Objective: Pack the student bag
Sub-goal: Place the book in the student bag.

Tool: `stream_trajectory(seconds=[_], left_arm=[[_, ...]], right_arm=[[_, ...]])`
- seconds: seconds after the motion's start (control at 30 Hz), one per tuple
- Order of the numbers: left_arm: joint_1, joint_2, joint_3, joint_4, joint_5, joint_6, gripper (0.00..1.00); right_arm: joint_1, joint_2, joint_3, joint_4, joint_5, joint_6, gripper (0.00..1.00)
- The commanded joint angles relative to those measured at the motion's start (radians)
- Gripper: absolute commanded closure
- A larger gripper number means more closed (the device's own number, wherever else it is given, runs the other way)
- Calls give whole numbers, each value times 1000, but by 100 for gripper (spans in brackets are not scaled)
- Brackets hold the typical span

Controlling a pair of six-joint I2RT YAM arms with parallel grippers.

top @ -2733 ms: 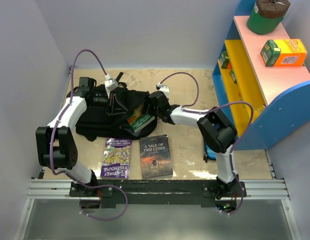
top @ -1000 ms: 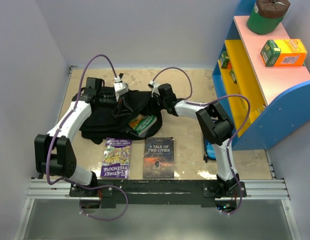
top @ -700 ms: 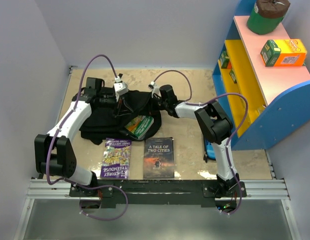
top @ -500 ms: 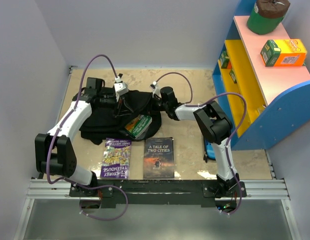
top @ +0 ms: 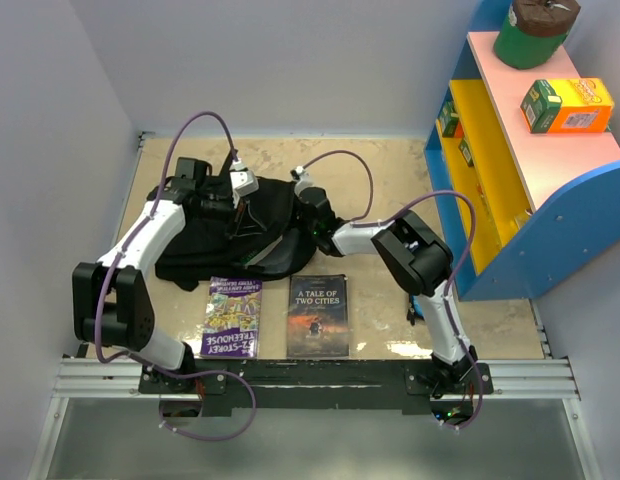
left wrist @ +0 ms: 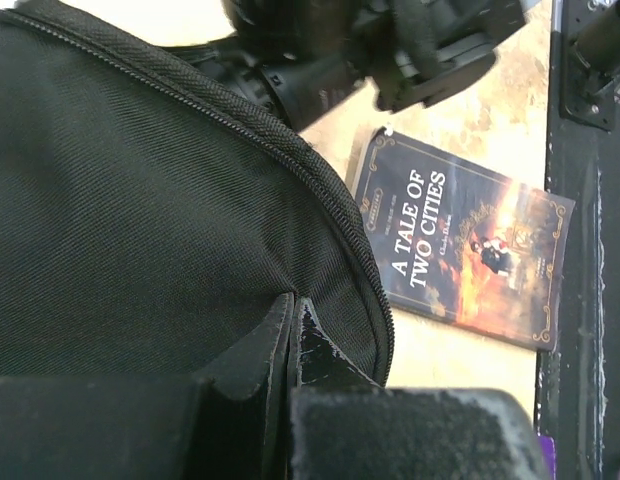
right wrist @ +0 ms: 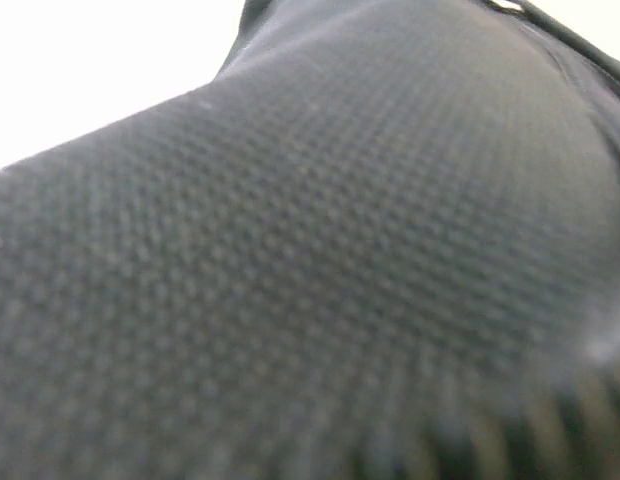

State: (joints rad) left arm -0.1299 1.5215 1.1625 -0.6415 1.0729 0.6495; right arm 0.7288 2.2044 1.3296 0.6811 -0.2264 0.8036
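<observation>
Top external view: the bag (top: 215, 245) lies centre-left. The left gripper (left wrist: 290, 395) looks clamped on its flap; the right gripper (top: 308, 218) is buried against fabric, fingers unreadable. Hold the mouth high and wide before fetching a book (top: 318, 315).

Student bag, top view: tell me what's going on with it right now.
Both arms are working on the student bag. The left gripper is pinching a fold of its black fabric near the zipper. The right gripper is pressed against the bag's right side. Its camera sees only fabric, so whether it is open or shut cannot be judged. Two books, the purple Treehouse book and A Tale of Two Cities, lie flat in front of the bag, not yet packed.
</observation>
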Motion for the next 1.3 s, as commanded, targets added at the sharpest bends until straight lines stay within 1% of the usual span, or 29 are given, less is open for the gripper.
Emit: stream_trajectory(seconds=[0.0,0.03,0.07,0.1,0.2,0.23,0.3,0.33,0.4,0.43,0.47,0.5,0.53,0.57,0.6,0.63,0.7,0.77,0.83,0.87,0.9,0.97,1.0,1.03,1.07,1.1,1.13,1.2,1.27], left_arm=[[4,12,22,-30,101,79,100],[7,23,28,-29,104,84,100],[10,32,32,-38,108,88,100],[10,40,40,-49,110,97,100],[10,72,97,-124,119,160,100],[10,78,107,-136,117,180,100],[10,80,137,-164,113,197,100],[10,80,144,-167,110,206,100],[9,85,181,-164,105,208,100],[9,95,196,-164,101,208,100],[6,101,213,-167,99,205,100],[4,112,248,-173,98,206,100],[6,130,265,-199,99,211,100],[6,138,278,-217,101,220,100],[6,143,287,-236,110,251,100],[6,141,283,-260,113,266,100],[4,128,238,-258,110,283,100],[6,105,204,-225,104,285,100],[6,97,181,-222,104,286,100],[4,98,181,-233,107,289,100],[6,100,192,-250,107,300,100],[10,101,200,-291,107,338,100],[10,101,200,-299,104,346,100],[13,98,198,-308,105,361,100],[21,97,195,-310,107,364,100],[22,98,194,-313,108,366,100],[26,101,193,-319,111,380,100],[32,106,195,-343,122,398,100],[39,109,198,-374,127,424,100]], right_arm=[[24,-153,-62,24,380,-23,100],[26,-170,-117,43,422,-5,100],[24,-198,-130,43,456,6,100],[26,-207,-135,8,542,17,100],[31,-271,-147,-107,720,57,100],[31,-293,-165,-120,811,72,100],[31,-343,-181,-152,855,88,100],[31,-357,-185,-173,927,97,100],[32,-380,-193,-202,956,103,100],[32,-377,-199,-196,943,103,100],[31,-364,-191,-183,874,83,100],[34,-347,-172,-221,830,80,100],[35,-301,-124,-247,782,63,86],[38,-279,-104,-264,683,46,76],[41,-264,-87,-328,655,39,72],[43,-247,-96,-328,621,31,67],[43,-235,-138,-232,529,28,67],[43,-197,-171,-145,448,34,71],[49,-175,-164,-65,351,29,69],[55,-157,-152,-25,339,28,66],[61,-156,-129,-105,358,29,59],[61,-161,-80,-167,406,-9,50],[60,-173,-70,-210,401,-18,39],[55,-181,-41,-238,409,-58,34],[50,-189,-18,-282,432,-81,31],[52,-210,2,-384,459,-101,29],[52,-225,19,-422,481,-148,26],[50,-270,8,-462,542,-194,25],[50,-334,-33,-457,593,-265,25]])
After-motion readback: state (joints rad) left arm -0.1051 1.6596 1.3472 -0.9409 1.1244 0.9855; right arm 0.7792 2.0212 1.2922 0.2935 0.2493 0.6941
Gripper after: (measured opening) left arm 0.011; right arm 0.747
